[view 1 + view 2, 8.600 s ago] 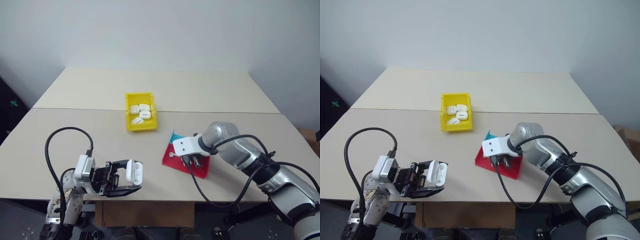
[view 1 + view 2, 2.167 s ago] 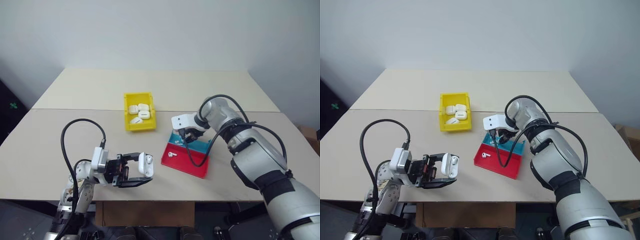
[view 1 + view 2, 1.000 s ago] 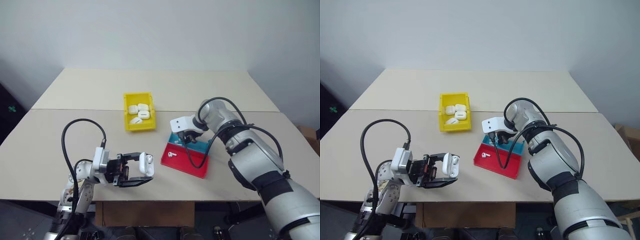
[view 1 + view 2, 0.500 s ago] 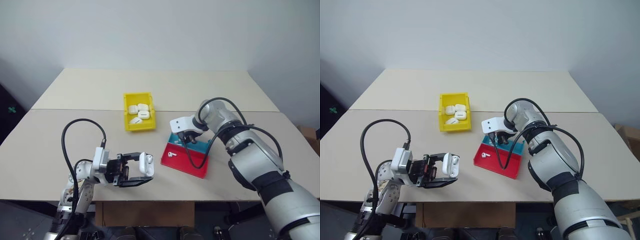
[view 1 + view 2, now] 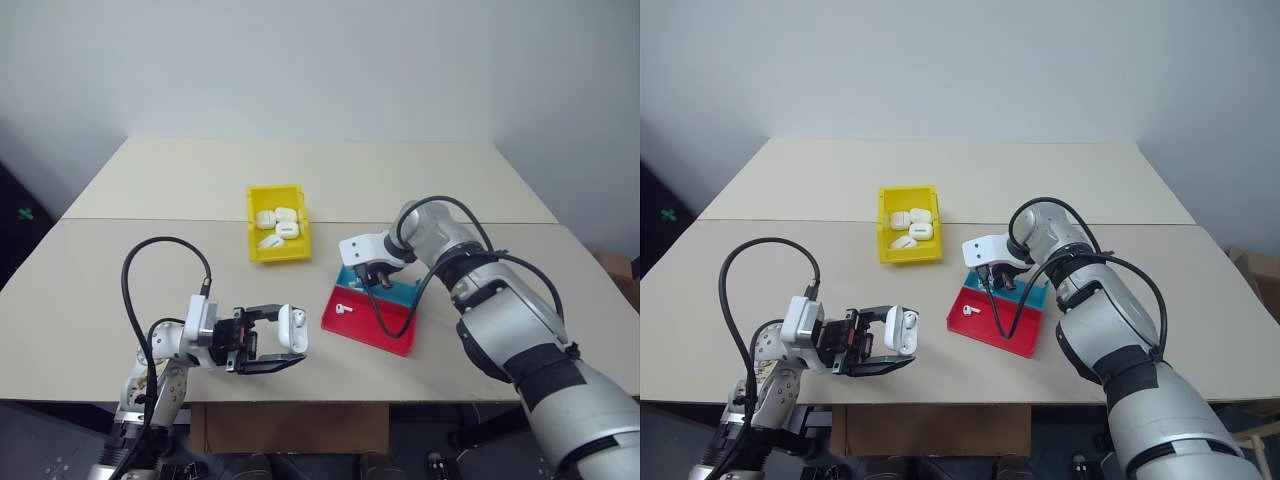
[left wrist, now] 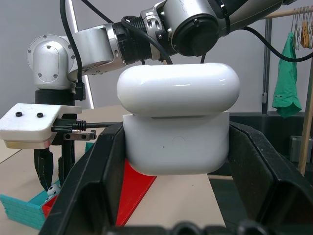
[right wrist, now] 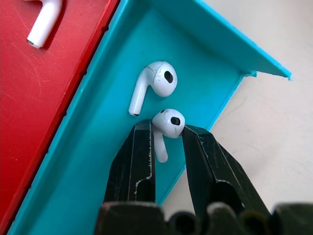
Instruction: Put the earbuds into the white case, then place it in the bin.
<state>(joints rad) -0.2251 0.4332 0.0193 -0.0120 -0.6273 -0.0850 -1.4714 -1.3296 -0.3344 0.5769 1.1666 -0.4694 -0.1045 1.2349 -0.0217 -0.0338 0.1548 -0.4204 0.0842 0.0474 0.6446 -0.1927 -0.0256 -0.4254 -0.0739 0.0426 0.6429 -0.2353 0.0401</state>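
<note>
My left gripper is shut on the white case just above the table's front edge. In the left wrist view the case sits between the black fingers and its lid looks ajar. My right gripper points down into the blue part of the tray and is shut on one of the earbuds. A second earbud lies beside it on the blue. A third earbud lies on the red part. The yellow bin stands behind, left of the tray.
Several white cases lie inside the bin. The red part of the tray reaches toward the front edge. A black cable loops up from my left wrist. The table has a seam across its middle.
Over several seconds my right gripper went from the red part to the blue part, and my left gripper shifted right with the case. In the last second nothing visibly moved.
</note>
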